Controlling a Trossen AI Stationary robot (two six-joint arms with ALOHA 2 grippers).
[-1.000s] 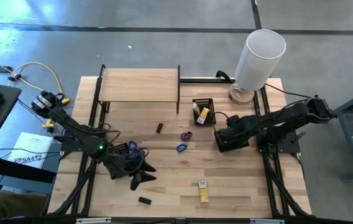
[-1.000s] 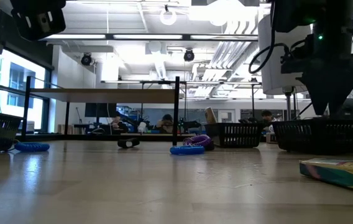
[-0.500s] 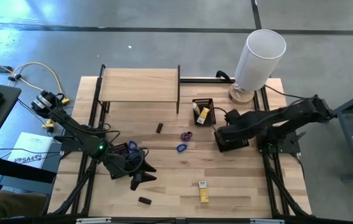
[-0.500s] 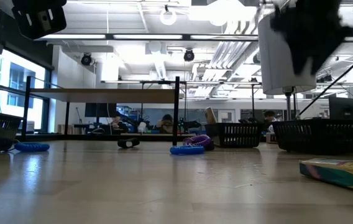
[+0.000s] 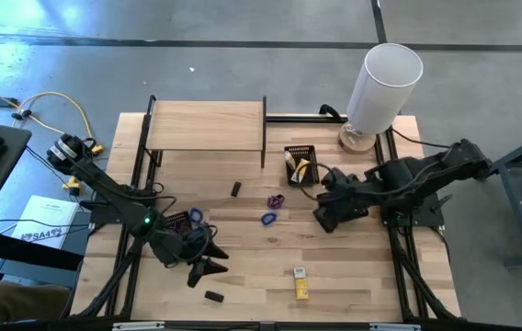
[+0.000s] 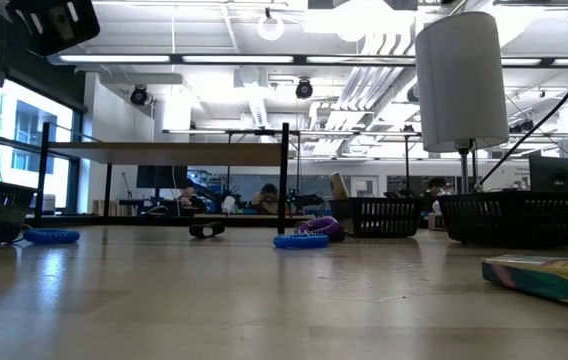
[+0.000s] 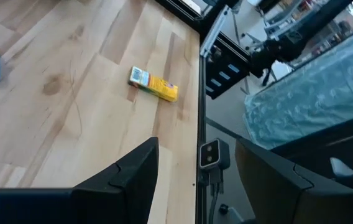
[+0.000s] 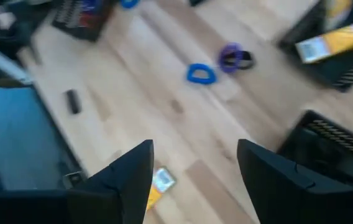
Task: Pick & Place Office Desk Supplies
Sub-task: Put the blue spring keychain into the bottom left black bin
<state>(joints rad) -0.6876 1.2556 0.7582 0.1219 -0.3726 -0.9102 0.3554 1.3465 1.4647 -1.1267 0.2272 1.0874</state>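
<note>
A tall white cylinder point(image 5: 382, 81) stands upright at the far right corner of the light wooden table point(image 5: 243, 262). A low wooden shelf on black legs point(image 5: 206, 126) sits along the far edge, toward the left. Three black mesh trays rest on the table: one small point(image 5: 300, 153) beside the shelf, one point(image 5: 346, 210) near the right edge, one point(image 5: 176, 222) near the left edge.

We see a blue loop point(image 5: 267, 219) lying flat mid-table, a purple loop point(image 5: 276, 199) just beside it; another blue loop point(image 5: 195, 214) lies near the left side; a small black block point(image 5: 236, 188) rests near the purple loop, another black block point(image 5: 213, 296) by the front edge; a yellow packet point(image 5: 300, 282) lies flat near the front; a second yellow packet point(image 5: 301, 170) leans tilted at the back.
</note>
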